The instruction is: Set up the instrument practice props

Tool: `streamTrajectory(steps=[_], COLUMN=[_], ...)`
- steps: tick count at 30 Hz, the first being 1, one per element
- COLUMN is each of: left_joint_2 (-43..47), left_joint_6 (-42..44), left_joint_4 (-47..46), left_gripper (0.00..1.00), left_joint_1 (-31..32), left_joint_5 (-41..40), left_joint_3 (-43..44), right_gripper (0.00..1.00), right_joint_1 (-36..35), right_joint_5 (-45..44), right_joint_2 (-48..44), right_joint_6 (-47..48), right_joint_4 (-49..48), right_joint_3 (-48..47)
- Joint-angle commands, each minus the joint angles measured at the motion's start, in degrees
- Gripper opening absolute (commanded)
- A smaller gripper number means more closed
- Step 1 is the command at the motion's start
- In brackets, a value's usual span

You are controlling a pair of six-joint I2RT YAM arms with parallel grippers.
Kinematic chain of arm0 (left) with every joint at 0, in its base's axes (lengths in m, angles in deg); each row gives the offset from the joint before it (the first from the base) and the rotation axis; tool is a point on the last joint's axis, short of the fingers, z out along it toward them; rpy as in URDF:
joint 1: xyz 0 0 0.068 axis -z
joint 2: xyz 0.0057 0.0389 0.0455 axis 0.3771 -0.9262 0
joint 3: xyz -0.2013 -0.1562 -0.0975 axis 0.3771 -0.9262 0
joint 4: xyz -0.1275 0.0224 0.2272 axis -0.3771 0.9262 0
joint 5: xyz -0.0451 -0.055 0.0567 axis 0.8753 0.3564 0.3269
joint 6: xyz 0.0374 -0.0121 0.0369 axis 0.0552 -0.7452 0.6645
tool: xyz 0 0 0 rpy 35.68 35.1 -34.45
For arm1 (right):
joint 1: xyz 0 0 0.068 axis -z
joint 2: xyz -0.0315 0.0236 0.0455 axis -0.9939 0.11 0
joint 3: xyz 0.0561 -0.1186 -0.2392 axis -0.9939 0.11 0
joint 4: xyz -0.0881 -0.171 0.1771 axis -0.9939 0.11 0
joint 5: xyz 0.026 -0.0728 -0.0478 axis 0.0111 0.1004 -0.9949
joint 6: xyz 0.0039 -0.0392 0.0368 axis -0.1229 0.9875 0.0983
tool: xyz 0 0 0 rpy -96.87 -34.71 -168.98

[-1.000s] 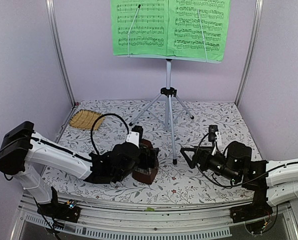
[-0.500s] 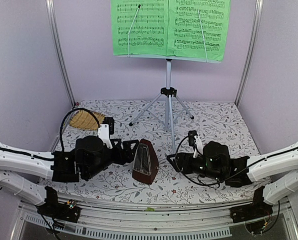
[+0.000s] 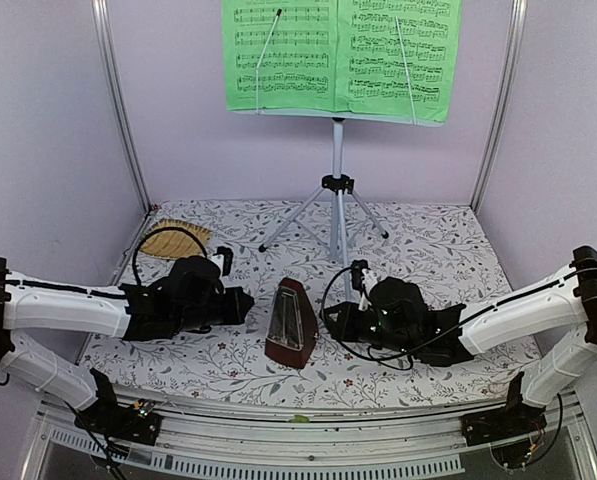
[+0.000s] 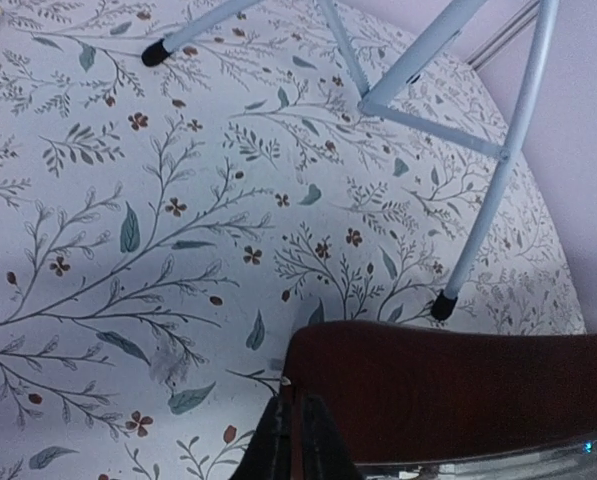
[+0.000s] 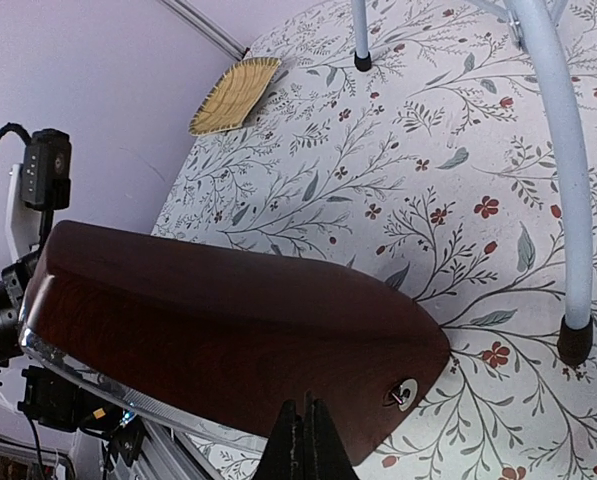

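the metronome (image 3: 289, 325) stands upright on the floral table (image 3: 428, 250), near the front, between the two arms and just near of the music stand (image 3: 337, 215)'s front leg. the left gripper (image 4: 298, 420) is pinched closed on nothing, level with the metronome's left side and apart from it; the right gripper (image 5: 304, 425) is likewise clenched empty at its right side. the metronome looks rigid and glossy, and its faces taper upward, so a pinch high up would likely slide off (low across two opposite faces seems safest). the stand is at the far middle with the green booklet (image 3: 338, 55) open on its desk; it looks light and top-heavy, best taken by the pole at the leg hub. the booklet is thin and floppy.
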Motion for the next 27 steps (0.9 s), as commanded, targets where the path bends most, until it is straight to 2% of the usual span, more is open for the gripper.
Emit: streamTrajectory(steps=[1,6,12,18,24,27], left_joint_2=[-5.2,-8.2,-7.7,-7.9,-8.4,-7.8], left_joint_6=[1.8,1.3,-0.5,-3.1,-4.8,-5.1], left_joint_4=[0.6,0.0,0.6,0.6,-0.3,-0.7], left_gripper=[0.02,0.0,0.0,0.0,0.01,0.03], left_joint_1=[-0.9,0.4,4.7,9.1,12.1,12.5], left_joint_5=[9.3,12.2,11.0,9.3,7.8,7.1], left_joint_3=[2.8,3.3,3.0,3.5,4.4,4.4], right_gripper=[0.0,0.0,0.0,0.01,0.18,0.36], right_joint_1=[-0.4,-0.2,1.3,3.6,6.7,7.0], right_joint_5=[1.0,1.1,1.9,5.7,9.1,7.6], right_joint_2=[3.1,5.0,5.8,6.6,5.9,3.2], right_joint_6=[-0.8,-1.4,1.4,9.3,16.2,18.8], right_joint_4=[0.4,2.0,2.8,2.8,4.1,6.1], right_joint_3=[-3.9,-5.7,-7.4,-10.5,-13.0,-13.1])
